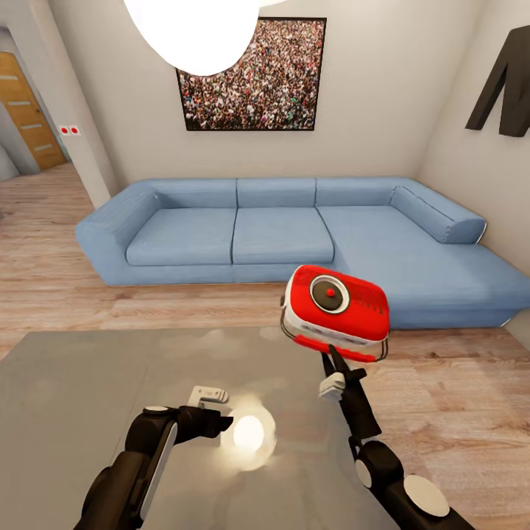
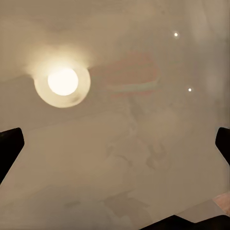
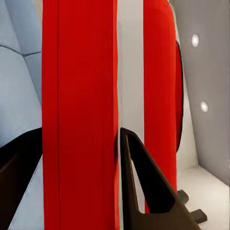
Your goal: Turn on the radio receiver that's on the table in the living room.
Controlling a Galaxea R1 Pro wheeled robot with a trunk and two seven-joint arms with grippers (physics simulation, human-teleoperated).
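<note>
1. The right gripper (image 1: 333,362) is clamped on the radio receiver (image 1: 336,312), gripping it from below at its lower edge and holding it raised in the air above the far right part of the table (image 1: 73,383).
2. In the right wrist view the radio receiver (image 3: 81,115) sits directly between the two dark fingers (image 3: 143,182), its red body and white edge band running close past the camera; one finger presses against the band, the other lies at the opposite side of the red casing.
3. The radio is tilted back so that its round white-rimmed dial (image 1: 330,293) faces up and toward the head camera; its thin wire handle (image 1: 294,340) loops along the lower side.
4. The left gripper (image 1: 221,421) hangs low over the table's glossy grey top, its jaws spread wide with nothing between them. In the left wrist view the finger tips (image 2: 9,148) sit far apart at the edges, and the table surface (image 2: 120,158) between them mirrors a faint red shape and a bright lamp reflection (image 2: 63,82).
5. Behind the table stands the blue L-shaped sofa (image 1: 280,232), under a crowd photo (image 1: 254,81) on the beige wall, with a white pendant lamp (image 1: 193,33) overhead.
</note>
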